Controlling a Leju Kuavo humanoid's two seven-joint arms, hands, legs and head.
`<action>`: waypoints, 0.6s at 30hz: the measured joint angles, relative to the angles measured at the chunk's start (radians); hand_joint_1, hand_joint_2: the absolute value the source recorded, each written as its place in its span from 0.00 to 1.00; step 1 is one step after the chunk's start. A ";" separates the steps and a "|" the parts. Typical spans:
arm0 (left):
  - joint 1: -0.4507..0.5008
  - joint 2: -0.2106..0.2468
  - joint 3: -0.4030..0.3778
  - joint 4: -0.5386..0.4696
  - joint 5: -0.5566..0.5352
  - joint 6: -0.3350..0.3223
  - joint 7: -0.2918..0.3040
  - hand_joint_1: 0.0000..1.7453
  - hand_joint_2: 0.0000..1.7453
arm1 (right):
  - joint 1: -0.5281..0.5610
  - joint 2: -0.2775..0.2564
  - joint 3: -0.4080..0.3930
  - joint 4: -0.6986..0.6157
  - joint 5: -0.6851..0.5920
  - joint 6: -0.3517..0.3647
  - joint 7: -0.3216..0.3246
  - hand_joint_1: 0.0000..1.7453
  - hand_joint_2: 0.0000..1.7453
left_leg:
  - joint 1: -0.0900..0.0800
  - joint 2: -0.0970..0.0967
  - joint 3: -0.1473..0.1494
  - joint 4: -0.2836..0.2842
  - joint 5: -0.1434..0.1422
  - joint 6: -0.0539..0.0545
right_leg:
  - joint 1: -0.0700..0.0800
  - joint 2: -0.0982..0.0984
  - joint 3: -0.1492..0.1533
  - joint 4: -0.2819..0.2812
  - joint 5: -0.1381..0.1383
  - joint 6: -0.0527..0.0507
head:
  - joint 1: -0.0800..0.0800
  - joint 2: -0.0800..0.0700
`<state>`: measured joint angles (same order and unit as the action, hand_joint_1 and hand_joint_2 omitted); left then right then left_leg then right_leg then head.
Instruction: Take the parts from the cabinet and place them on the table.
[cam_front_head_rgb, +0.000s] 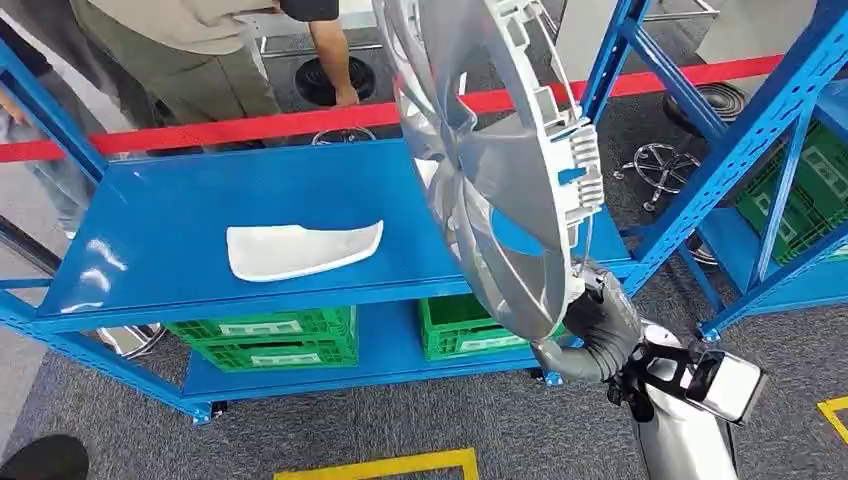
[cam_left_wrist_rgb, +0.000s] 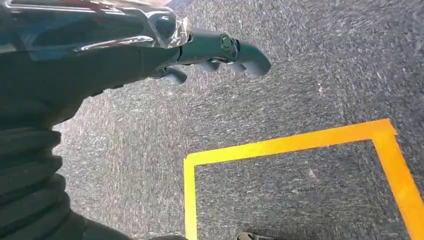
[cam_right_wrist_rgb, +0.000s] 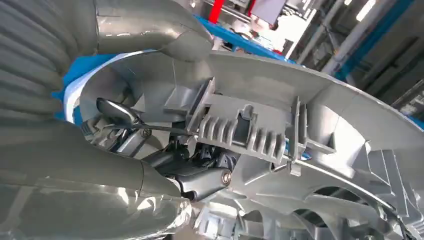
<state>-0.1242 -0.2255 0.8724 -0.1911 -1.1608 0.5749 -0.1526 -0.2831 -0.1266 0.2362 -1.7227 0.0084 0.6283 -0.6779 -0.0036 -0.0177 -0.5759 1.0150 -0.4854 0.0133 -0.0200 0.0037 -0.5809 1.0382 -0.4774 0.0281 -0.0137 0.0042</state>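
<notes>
Silver wheel cover (cam_front_head_rgb: 500, 170), held on edge and tilted, rises in front of the blue shelf (cam_front_head_rgb: 180, 220); the right hand (cam_front_head_rgb: 590, 330) grips its lower rim, thumb and fingers (cam_right_wrist_rgb: 200, 182) clamped on the ribbed back. On the shelf's top deck lies a white curved part (cam_front_head_rgb: 300, 248), well apart from the cover. Green crates (cam_front_head_rgb: 270, 338) sit on the deck below. Beyond the shelf stands a person (cam_front_head_rgb: 200, 50). The left hand (cam_left_wrist_rgb: 215, 52) hangs over grey carpet (cam_left_wrist_rgb: 300, 75) with yellow tape (cam_left_wrist_rgb: 280, 144), fingers loosely apart and holding nothing.

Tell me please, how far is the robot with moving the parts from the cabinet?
Done: nothing visibly delivered; no table is in view. In hand: the right hand grips the silver wheel cover by its rim, lifted upright in front of the blue shelf. Left: a white curved part lies on that shelf. The left hand hangs over the carpet, holding nothing.
</notes>
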 joint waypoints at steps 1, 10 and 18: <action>0.000 0.000 0.000 0.000 0.000 0.000 0.000 0.00 1.00 | -0.001 0.000 -0.001 0.001 0.000 -0.001 0.003 0.97 1.00 | 0.002 0.001 0.000 -0.003 0.003 -0.005 | 0.003 0.001 -0.002 0.001 0.000 -0.004 | 0.000 0.000; 0.001 0.000 0.000 0.000 -0.002 -0.001 0.002 0.00 1.00 | -0.008 0.002 -0.002 0.007 -0.014 -0.018 0.019 0.97 1.00 | 0.007 0.009 -0.081 0.238 -0.116 -0.028 | -0.003 -0.005 -0.034 -0.008 0.034 -0.037 | -0.010 0.000; 0.000 0.007 -0.001 -0.001 -0.005 -0.003 0.013 0.00 1.00 | -0.014 -0.010 -0.010 0.011 -0.024 -0.023 0.020 0.97 1.00 | 0.006 0.010 0.062 -0.029 -0.023 0.012 | -0.006 -0.004 -0.049 -0.010 0.064 0.006 | -0.012 0.000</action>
<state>-0.1247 -0.2186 0.8717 -0.1919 -1.1654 0.5715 -0.1400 -0.2971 -0.1365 0.2266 -1.7113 -0.0156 0.6054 -0.6577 0.0020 -0.0079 -0.5143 0.9856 -0.5083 0.0249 -0.0256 -0.0007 -0.6299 1.0280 -0.4138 0.0338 -0.0256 0.0042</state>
